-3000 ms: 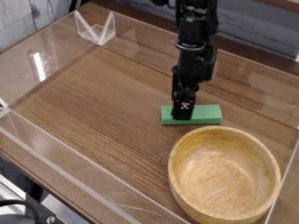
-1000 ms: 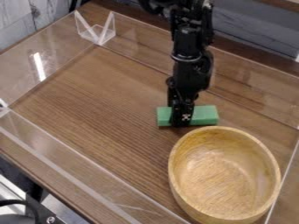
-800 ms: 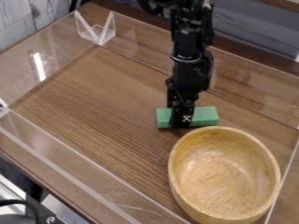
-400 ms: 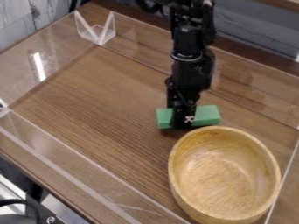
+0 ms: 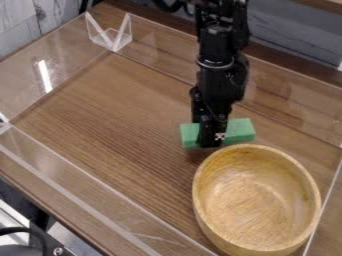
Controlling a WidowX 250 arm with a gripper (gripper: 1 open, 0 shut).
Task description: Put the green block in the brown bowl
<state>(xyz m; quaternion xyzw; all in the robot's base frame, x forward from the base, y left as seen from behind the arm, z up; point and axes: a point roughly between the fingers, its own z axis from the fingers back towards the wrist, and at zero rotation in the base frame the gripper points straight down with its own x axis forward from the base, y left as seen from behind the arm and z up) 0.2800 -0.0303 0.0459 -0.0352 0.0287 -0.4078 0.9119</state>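
A small bright green block (image 5: pixel 235 128) hangs level just above the wooden tabletop, right behind the far rim of the brown bowl (image 5: pixel 257 199). My black gripper (image 5: pixel 207 132) points straight down and is shut on the green block across its middle, so the block's ends stick out on either side of the fingers. The light wooden bowl sits at the front right, round and shallow, with nothing in it. The block's centre is hidden behind the fingers.
A clear plastic wall (image 5: pixel 54 160) runs around the wooden table (image 5: pixel 107 110). A small clear triangular stand (image 5: pixel 108 32) is at the back left. Open wood lies to the left of the arm.
Since three seconds ago the gripper has closed on the block and lifted it slightly, drifting a little left and toward the bowl. Over the last second it has barely risen.
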